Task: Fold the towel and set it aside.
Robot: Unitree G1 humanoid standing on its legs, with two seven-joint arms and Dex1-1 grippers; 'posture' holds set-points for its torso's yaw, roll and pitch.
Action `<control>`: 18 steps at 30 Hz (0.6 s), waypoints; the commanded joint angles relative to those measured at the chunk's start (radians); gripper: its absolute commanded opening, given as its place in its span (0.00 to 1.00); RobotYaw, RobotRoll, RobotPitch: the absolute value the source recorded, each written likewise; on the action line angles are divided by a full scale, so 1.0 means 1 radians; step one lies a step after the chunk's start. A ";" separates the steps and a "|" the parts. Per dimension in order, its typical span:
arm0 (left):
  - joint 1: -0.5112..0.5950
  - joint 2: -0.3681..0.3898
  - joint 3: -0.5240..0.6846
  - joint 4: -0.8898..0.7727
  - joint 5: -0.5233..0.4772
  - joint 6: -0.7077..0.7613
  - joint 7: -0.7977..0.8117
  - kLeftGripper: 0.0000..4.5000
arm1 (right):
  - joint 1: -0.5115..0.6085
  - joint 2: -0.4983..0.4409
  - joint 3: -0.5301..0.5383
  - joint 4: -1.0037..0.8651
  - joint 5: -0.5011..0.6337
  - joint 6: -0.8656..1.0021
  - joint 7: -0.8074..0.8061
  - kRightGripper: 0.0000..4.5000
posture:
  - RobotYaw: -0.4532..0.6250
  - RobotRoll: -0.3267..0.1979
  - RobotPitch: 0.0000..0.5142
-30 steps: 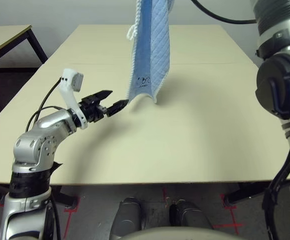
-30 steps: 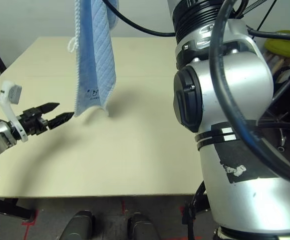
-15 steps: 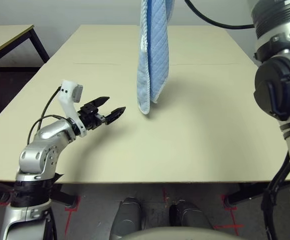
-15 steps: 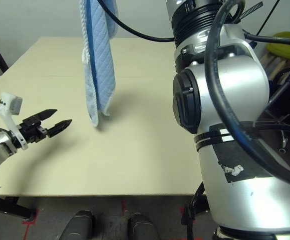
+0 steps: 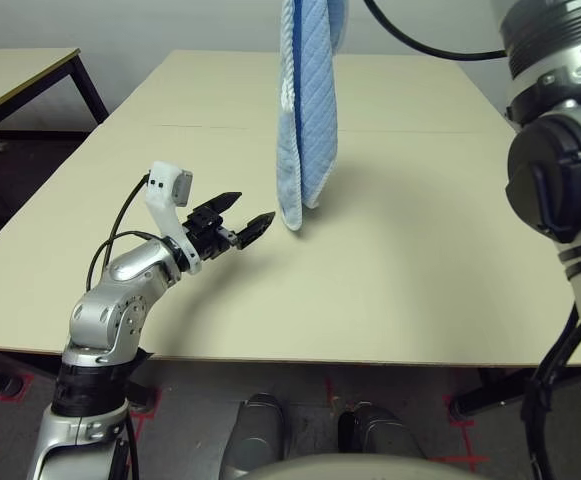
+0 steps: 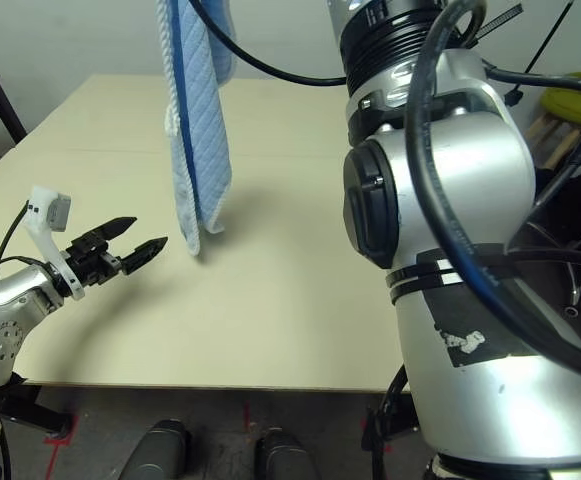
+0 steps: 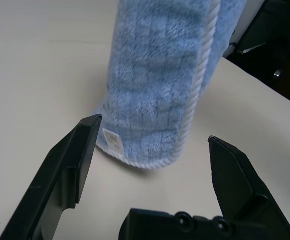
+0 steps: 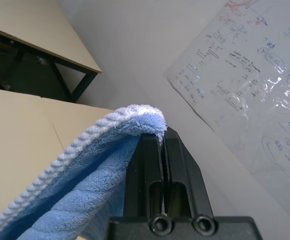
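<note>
Towel (image 5: 316,125) up in the air, and in the left eye view it hung over the middle of the table (image 5: 410,290), light blue, one face quilted in diamonds, thick white cord along its edge. Draped into a narrow, doubled strip, it ran nearly upright, its lower end pointing down at the tabletop; whether that tip touched, I couldn't tell. Over the table's left half came the left gripper (image 5: 257,204), fingers wide apart and empty, aimed towards the towel and near it. Open tabletop spread to the table's right side and to its near edge.

Over to the right eye view: the same long, steep drop above the table, with the right arm (image 6: 460,380) looming across the table's right side and a black cable (image 6: 260,65) crossing above the table's far part.

Left wrist view, close in now! Fluffy pile, a rounded lower end just over or on the table, a small white label (image 7: 113,141) by the twisted cord, and those spread fingers stood clear of the cloth.

Right wrist view, and there was the hold: the right gripper (image 8: 160,134), closed tight, pinched the corded edge at its fingertips, high above the table, the folds sloping away beneath.
</note>
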 commanded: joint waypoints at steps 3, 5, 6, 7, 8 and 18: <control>-0.024 0.003 -0.002 0.023 -0.008 0.036 -0.002 1.00 | 0.018 0.008 0.013 0.016 -0.011 -0.008 -0.022 0.00 | 0.64 0.62 0.00; -0.021 0.011 -0.004 0.020 -0.010 0.055 -0.005 1.00 | 0.023 0.016 0.016 0.017 -0.014 -0.005 -0.028 0.00 | 0.59 0.62 0.01; -0.019 0.014 -0.003 0.017 -0.012 0.062 -0.007 1.00 | 0.026 0.019 0.017 0.017 -0.015 -0.004 -0.030 0.00 | 0.59 0.62 0.02; -0.018 0.015 -0.001 0.014 -0.015 0.071 -0.008 1.00 | 0.028 0.023 0.020 0.017 -0.018 -0.002 -0.033 0.00 | 0.58 0.62 0.02; -0.018 0.016 0.005 0.010 -0.021 0.083 -0.005 1.00 | 0.030 0.026 0.022 0.016 -0.020 -0.001 -0.036 0.00 | 0.57 0.62 0.03; 0.014 -0.037 -0.006 -0.087 -0.083 0.218 0.086 1.00 | 0.020 0.056 0.034 0.023 -0.024 -0.004 -0.064 0.00 | 0.59 0.62 0.03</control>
